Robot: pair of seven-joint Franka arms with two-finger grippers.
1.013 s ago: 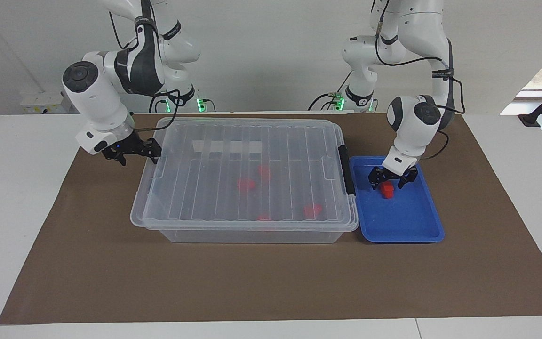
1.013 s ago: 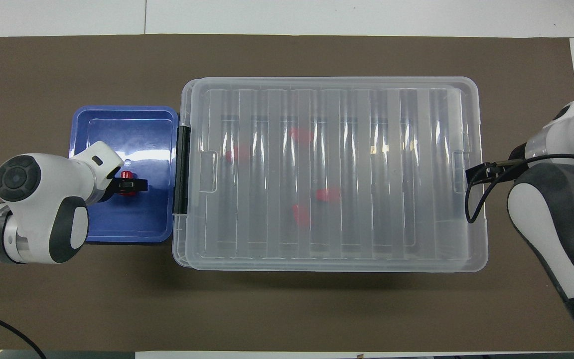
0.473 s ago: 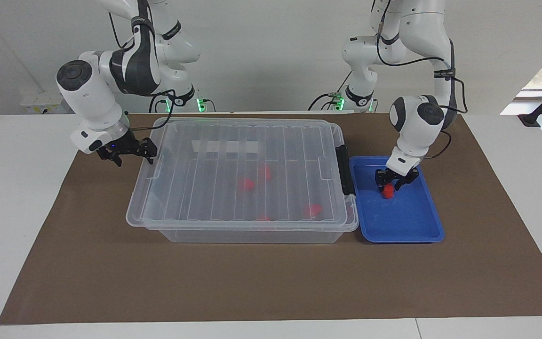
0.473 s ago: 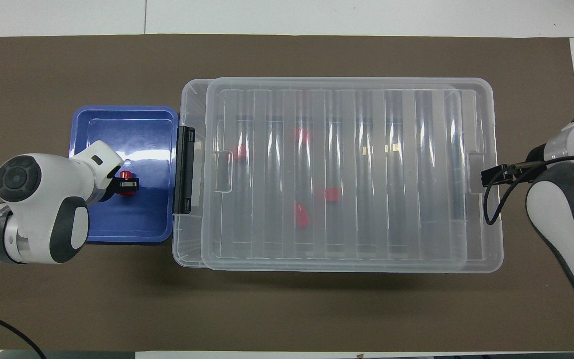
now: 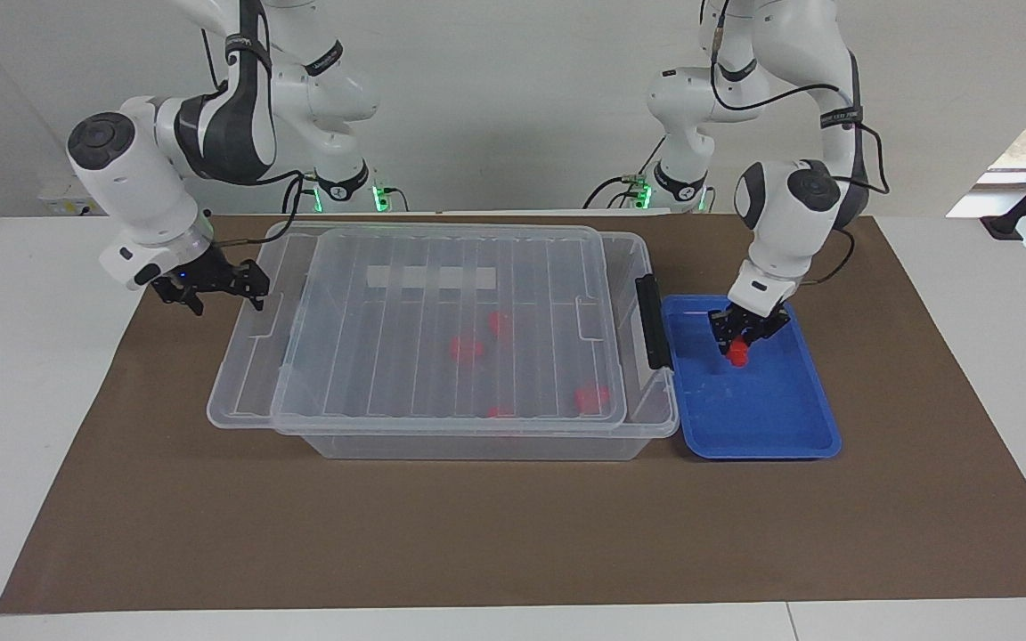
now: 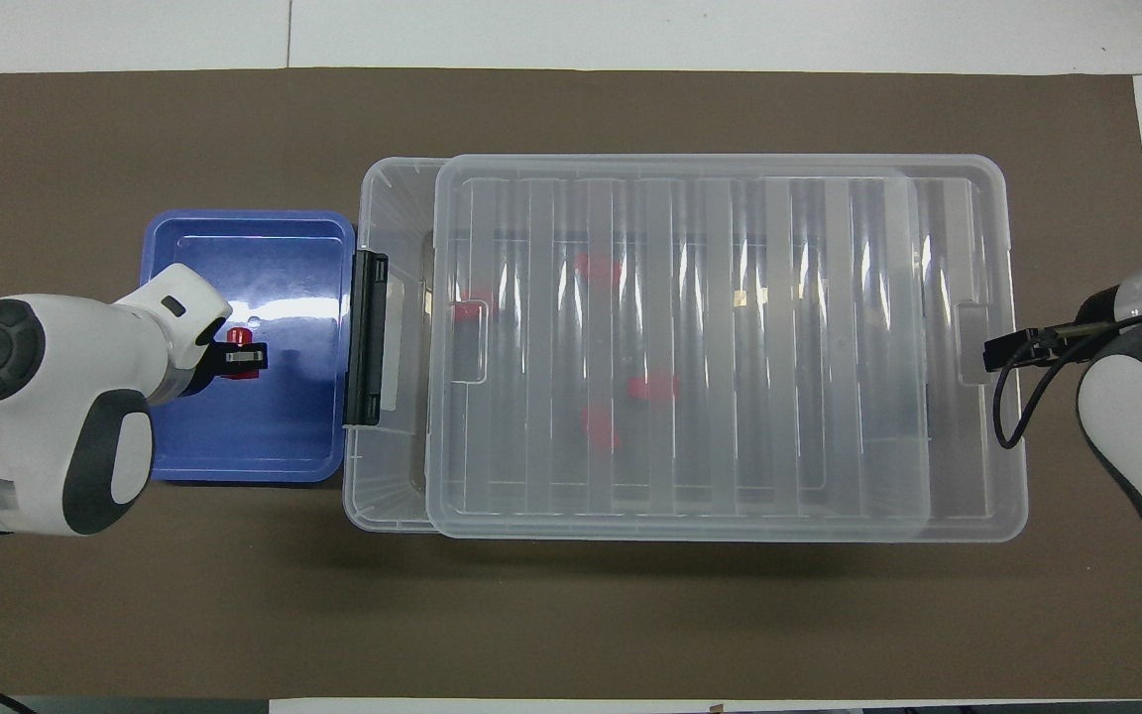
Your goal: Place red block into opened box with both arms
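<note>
Overhead view showed the left gripper [image 6: 246,358] over the blue tray [image 6: 264,446], its jaws clamped on the red block [image 6: 243,347], which sat directly between the fingertips. The block was longer than wide, with its long axis across the fingers. From that grip, the box [image 5: 655,418] lay just beside the tray, toward the right arm's end of the table, and the right arm was at least as near to it as the left. At the box's other end, the right gripper [image 5: 250,287] had its jaws apart at the edge of the lid [image 5: 442,320], which was slid partly off, leaving a gap at the tray end. A white label strip [image 5: 431,278] showed no readable writing.
</note>
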